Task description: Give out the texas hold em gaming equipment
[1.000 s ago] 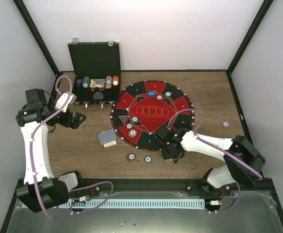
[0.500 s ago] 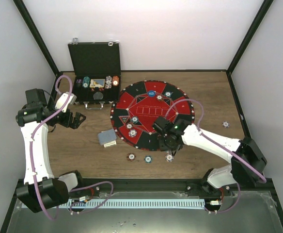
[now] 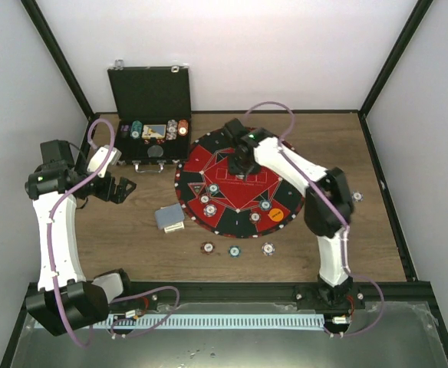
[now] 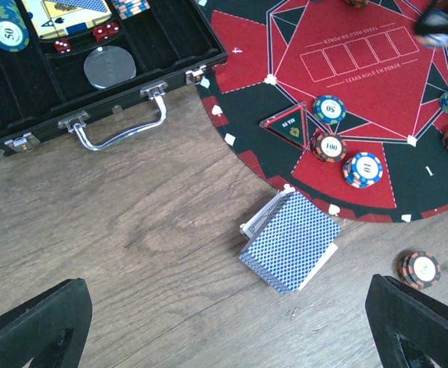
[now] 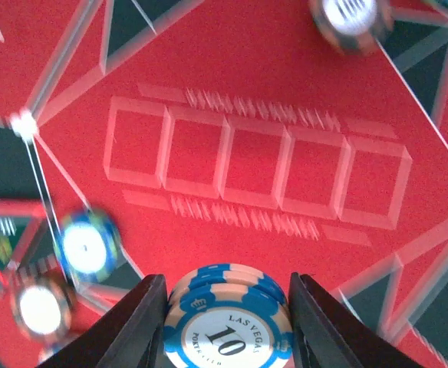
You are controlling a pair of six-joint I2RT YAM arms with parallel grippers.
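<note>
Blue-white chip stack (image 5: 228,295) is pinched at rims by part-closed right gripper (image 5: 228,326); judged stiff, light, layers slippery. Left gripper (image 4: 228,330) is held wide, empty.

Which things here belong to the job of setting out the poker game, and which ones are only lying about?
For the job:
- blue-and-white chip stack in the right gripper
- loose poker chips
- card deck
- orange button
- round mat
- black case

Only lying about:
- nothing
</note>
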